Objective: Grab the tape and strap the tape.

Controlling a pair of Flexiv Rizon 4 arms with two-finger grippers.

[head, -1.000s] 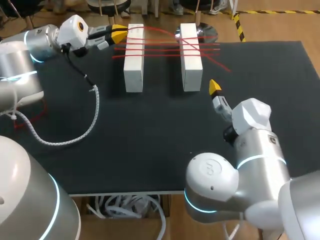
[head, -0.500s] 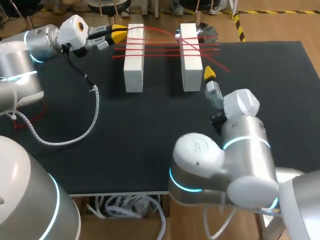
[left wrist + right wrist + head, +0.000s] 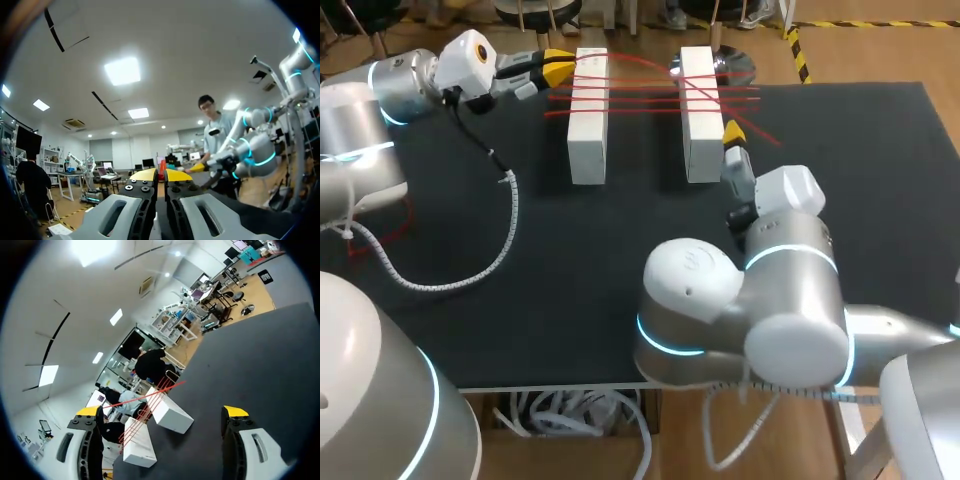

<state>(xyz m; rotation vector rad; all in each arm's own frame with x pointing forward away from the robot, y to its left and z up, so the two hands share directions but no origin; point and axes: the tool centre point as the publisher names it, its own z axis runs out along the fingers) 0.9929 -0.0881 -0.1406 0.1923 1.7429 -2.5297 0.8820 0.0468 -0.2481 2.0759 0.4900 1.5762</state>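
My left gripper [image 3: 558,66] sits near the far edge of the bench [image 3: 880,180], just beside the far end of the left block [image 3: 588,120]. In the left wrist view its fingers are pressed together [image 3: 161,175] with a sliver of red pinched between the yellow tips, so it is clamped on the tape [image 3: 645,98].

From there the tape runs in several red strands across the tops of both blocks, toward their far ends. One strand arcs over to the far end of the right block [image 3: 700,105]. The strands stick out past the right block, and one slants down toward the bench on that side.

My right gripper [image 3: 732,133] is just beside the right block's outer face, close under those loose ends. I cannot tell if it touches them. In the right wrist view its fingers are spread wide [image 3: 162,411] and hold nothing, with both blocks and the tape [image 3: 150,396] ahead between them.

The blocks stand well apart from the bench's right edge and well back from its near edge. A coiled cable [image 3: 490,265] lies on the bench toward the left edge.
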